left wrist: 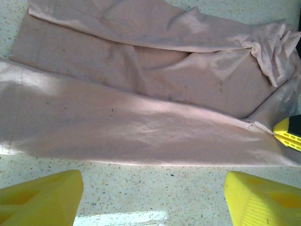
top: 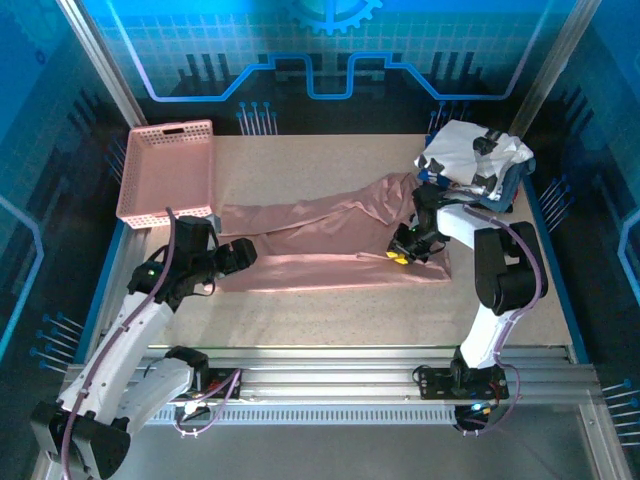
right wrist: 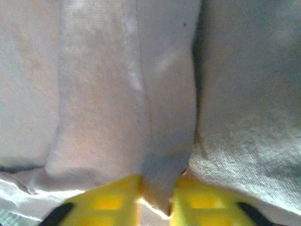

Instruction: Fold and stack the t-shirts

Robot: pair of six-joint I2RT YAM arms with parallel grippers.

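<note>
Top external: dusty-pink shirt [top: 330,240] lies long across mid-table, and the right pincer [top: 403,252] is pinching a fold at its 3 o'clock end.
Soft, floppy cloth, so I'd grab hems or corners. At the 9 o'clock edge the left pincer [top: 243,256] is spread wide, holding nothing. The basket [top: 165,170] sits at 10 and the white shirt [top: 470,155] at 2, with bare table [top: 330,320] toward 6.

No readable text, labels, numbers or signs anywhere.
</note>
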